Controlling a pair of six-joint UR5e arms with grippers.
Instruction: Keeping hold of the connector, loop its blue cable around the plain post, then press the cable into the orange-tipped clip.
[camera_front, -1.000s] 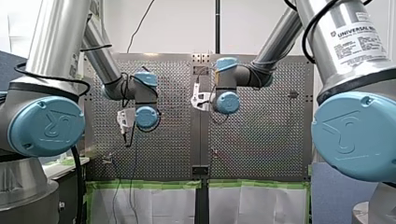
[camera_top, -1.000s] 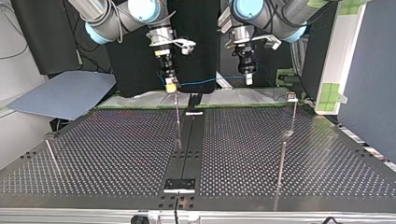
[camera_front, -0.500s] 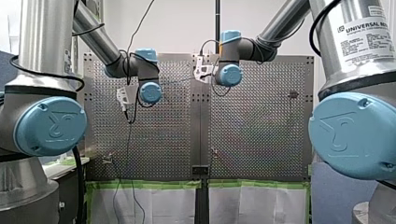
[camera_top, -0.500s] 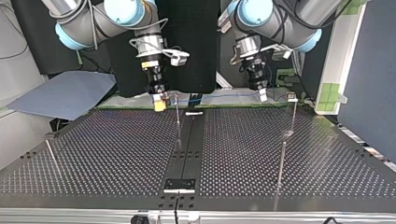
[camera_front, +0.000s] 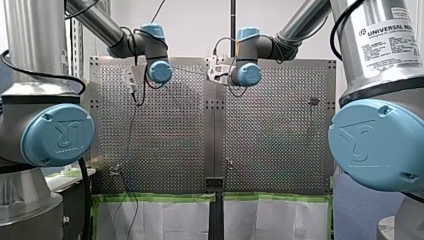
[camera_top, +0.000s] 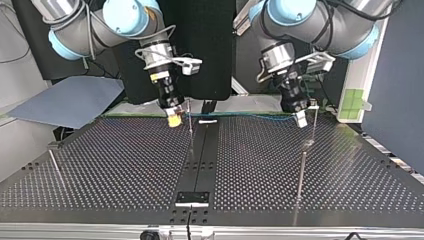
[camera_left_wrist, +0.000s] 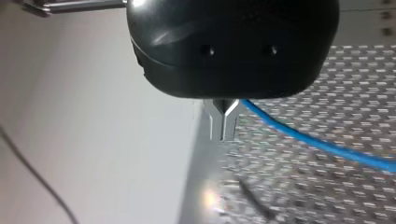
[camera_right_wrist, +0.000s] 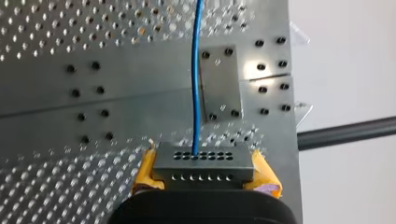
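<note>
Change: vs 0.5 s ago both grippers sit higher & nearer in top view; blue cable (camera_right_wrist: 196, 84) now stretched along table's (camera_top: 110, 170) far edge.
Right gripper (camera_top: 174, 120): yellow pads clamped on connector (camera_right_wrist: 203, 165).
Left gripper (camera_top: 300, 120): metal fingers (camera_left_wrist: 215, 123) together, pinching cable, just beside far-right post (camera_top: 314, 127).
Count: 2 grippers, 1 cable, 1 connector, 4 posts (camera_top: 190, 131).
Wrist views only: connector, finger state.

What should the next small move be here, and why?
Probably carry my left gripper, with the cable between its metal fingers, round the thin post beside it, so the cable starts to wrap it. In the top view the cable runs straight across to my left gripper and bends round no post yet.
</note>
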